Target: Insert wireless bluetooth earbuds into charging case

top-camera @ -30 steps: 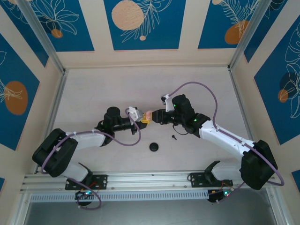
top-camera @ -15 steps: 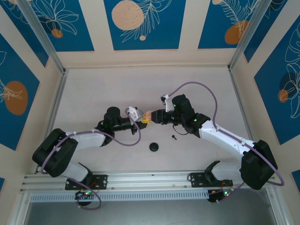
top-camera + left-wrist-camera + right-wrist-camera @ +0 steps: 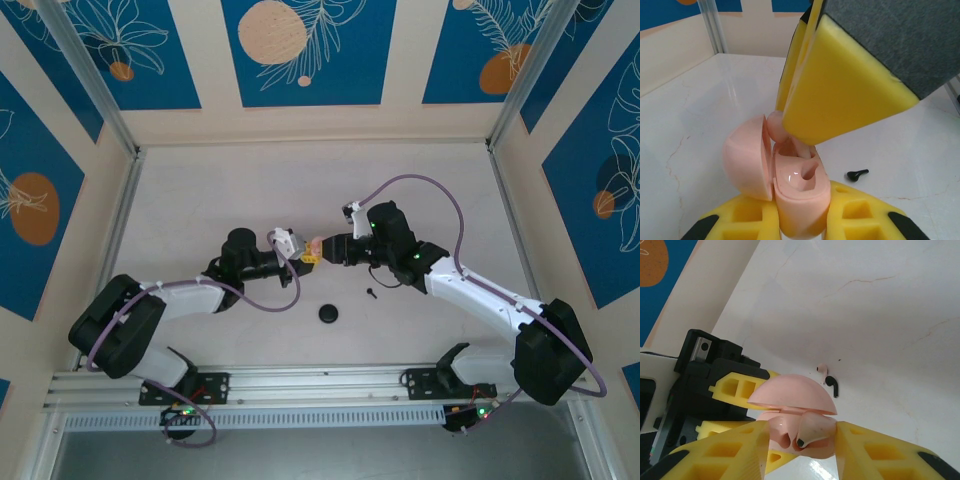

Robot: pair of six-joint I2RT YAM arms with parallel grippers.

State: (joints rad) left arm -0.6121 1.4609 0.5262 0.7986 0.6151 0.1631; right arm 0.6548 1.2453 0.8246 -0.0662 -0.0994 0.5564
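Observation:
My left gripper (image 3: pixel 800 216) is shut on the base of the charging case (image 3: pixel 799 192), a pale pink case held above the table with its lid (image 3: pixel 742 157) swung open. One socket (image 3: pixel 809 171) in the case is empty. In the other sits a pink earbud with a black tip (image 3: pixel 814 431). My right gripper (image 3: pixel 802 440) stands open around this earbud, one finger (image 3: pixel 880 450) against it and a gap on the other side. In the top view the two grippers meet at the case (image 3: pixel 314 245). A second earbud (image 3: pixel 832 385) lies on the table.
A round black disc (image 3: pixel 329 313) lies on the white table (image 3: pixel 200 200) in front of the grippers, left of the loose earbud (image 3: pixel 371 293). Metal rails and walls frame the table on all sides.

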